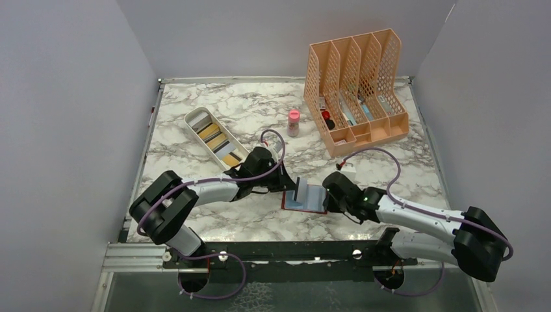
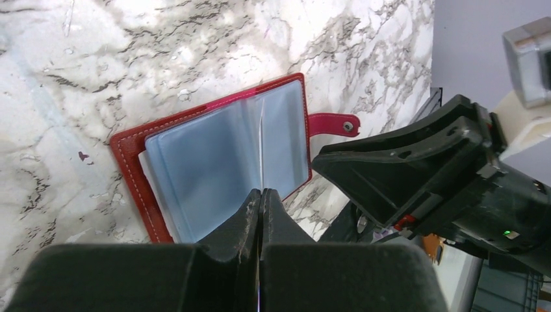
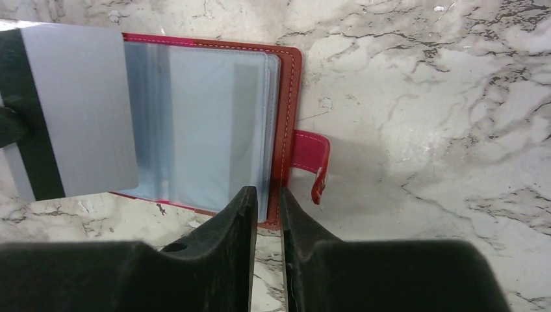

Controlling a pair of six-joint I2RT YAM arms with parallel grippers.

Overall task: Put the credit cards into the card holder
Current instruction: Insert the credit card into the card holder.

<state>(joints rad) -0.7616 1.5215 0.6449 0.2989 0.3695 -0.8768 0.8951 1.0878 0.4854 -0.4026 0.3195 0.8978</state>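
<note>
At the table's near middle, an open red leather card holder (image 1: 310,203) with clear plastic sleeves lies flat on the marble-patterned table (image 1: 260,110). The left gripper (image 2: 260,195), at the holder's 9 o'clock, is clamped on a thin silver card (image 3: 81,107) with a black stripe, held on edge above the sleeves. The right gripper (image 3: 267,195), at 3 o'clock, is slightly open over the cover's edge beside the strap. The left arm looks set to insert the card, but I cannot see which way the sleeve mouths face.

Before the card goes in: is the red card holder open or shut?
Open. The card holder lies spread flat, clear sleeves facing up, snap strap unfastened.
</note>
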